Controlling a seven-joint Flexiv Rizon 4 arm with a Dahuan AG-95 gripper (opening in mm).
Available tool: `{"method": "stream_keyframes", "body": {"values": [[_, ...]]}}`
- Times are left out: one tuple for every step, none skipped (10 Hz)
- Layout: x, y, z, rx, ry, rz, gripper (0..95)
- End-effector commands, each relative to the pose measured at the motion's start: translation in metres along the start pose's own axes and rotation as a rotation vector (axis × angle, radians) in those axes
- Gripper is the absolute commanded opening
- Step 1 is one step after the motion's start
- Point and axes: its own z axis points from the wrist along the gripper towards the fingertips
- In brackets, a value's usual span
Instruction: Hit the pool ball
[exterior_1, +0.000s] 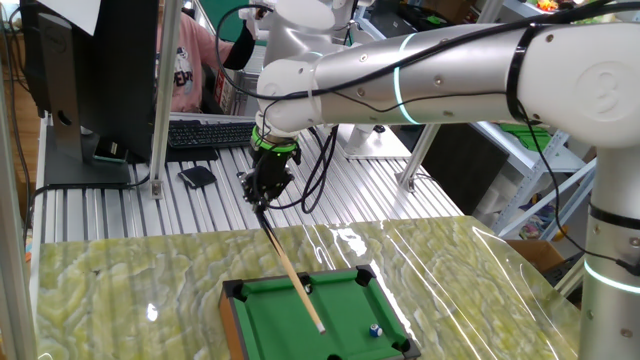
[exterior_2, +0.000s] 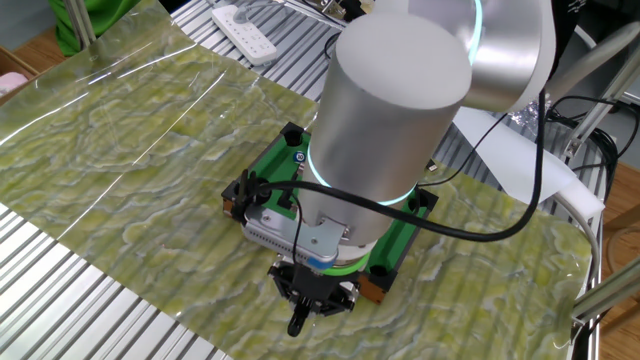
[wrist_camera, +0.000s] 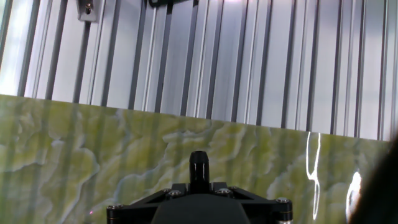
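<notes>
Nearest the hand camera sits the dark butt end of the cue stick (wrist_camera: 199, 168), poking up through the black body of the gripper (exterior_1: 262, 198). In one fixed view the gripper is clenched on the cue's upper end, and the pale wooden shaft (exterior_1: 293, 272) slants down and away from it onto the mini pool table (exterior_1: 270, 330), its tip resting over the green felt near the middle.

Beyond that tip and off to one side, well apart from it, lies the pool ball (exterior_1: 376, 329), tiny and blue with a white patch, close to a corner pocket. In the other fixed view the arm's large grey joint (exterior_2: 400, 130) hides most of the table; only a small blue-and-white ball (exterior_2: 300, 156) shows near a far corner.

My judgement: the main risk is a miss. The cue does not appear to line up with the ball, so a straight push along the shaft would likely slide past it. A long thin stick held only at its end may also pivot in the grip, or dig into the felt and shove the light table across the marbled mat (exterior_1: 120, 290).
</notes>
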Motion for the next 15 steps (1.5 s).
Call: {"method": "stream_keyframes", "body": {"values": [[0.0005, -0.0002, -0.0006, 0.0, 0.003, -0.001, 0.0], [0.0005, -0.0002, -0.0006, -0.001, 0.007, -0.001, 0.0], [0.0005, -0.0002, -0.0006, -0.001, 0.008, 0.0, 0.0], [0.0005, -0.0002, -0.0006, -0.002, 0.012, 0.0, 0.0], [0.0005, -0.0002, -0.0006, -0.004, 0.018, 0.001, 0.0], [0.0005, -0.0002, -0.0006, -0.005, 0.022, -0.002, 0.0], [0.0005, -0.0002, -0.0006, -0.005, 0.031, -0.001, 0.0], [0.0005, -0.0002, -0.0006, -0.004, 0.036, -0.001, 0.0], [0.0005, -0.0002, -0.0006, -0.006, 0.043, 0.006, 0.0], [0.0005, -0.0002, -0.0006, -0.006, 0.044, 0.007, 0.0], [0.0005, -0.0002, -0.0006, -0.006, 0.05, 0.006, 0.0], [0.0005, -0.0002, -0.0006, -0.007, 0.06, 0.009, 0.0], [0.0005, -0.0002, -0.0006, -0.007, 0.065, 0.011, 0.0], [0.0005, -0.0002, -0.0006, -0.008, 0.071, 0.016, 0.0], [0.0005, -0.0002, -0.0006, -0.008, 0.071, 0.017, 0.0]]}}
